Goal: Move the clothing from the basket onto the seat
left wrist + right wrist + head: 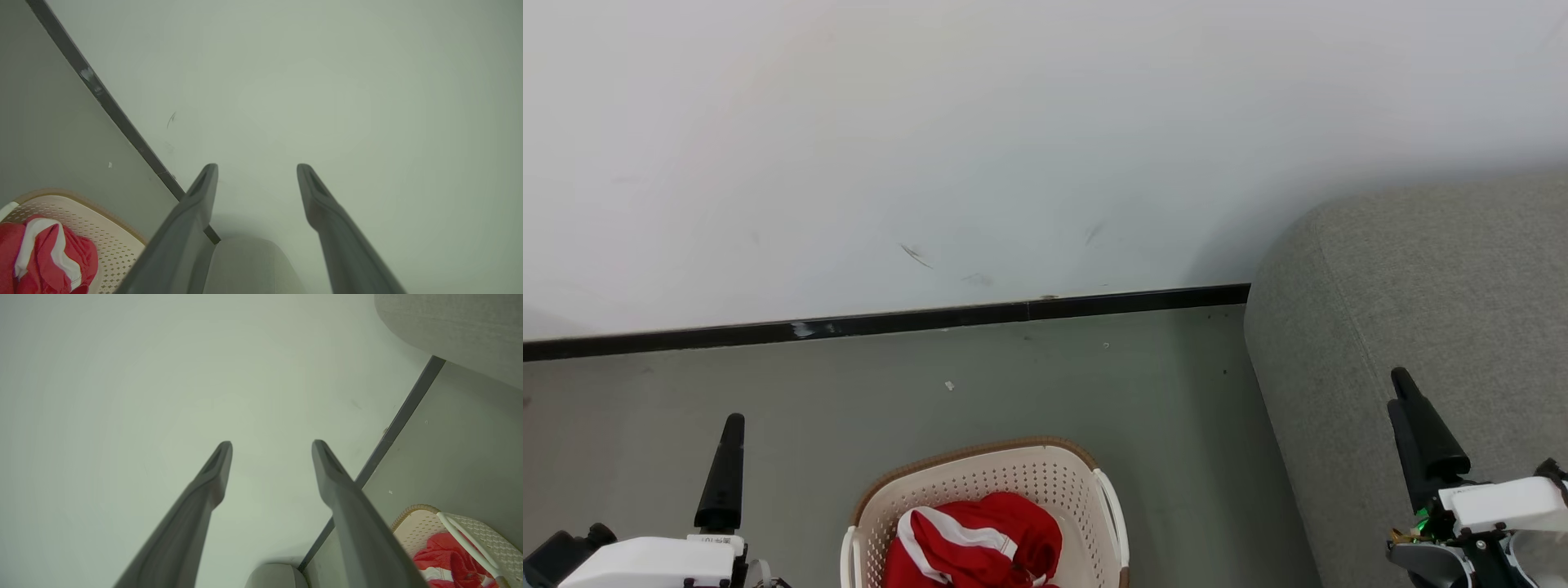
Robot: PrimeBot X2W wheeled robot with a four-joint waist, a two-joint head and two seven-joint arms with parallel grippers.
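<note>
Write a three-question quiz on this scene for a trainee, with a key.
1. True or false: the red clothing with white stripes lies inside the cream perforated plastic basket with a brown rim.
2. On which side of the basket does the large grey fabric sofa stand? A: the robot's left. B: the robot's right. C: underneath it.
3. Fill in: the left gripper and the right gripper both stand ____ and hold nothing.
Key: 1 true; 2 B; 3 open.
</note>
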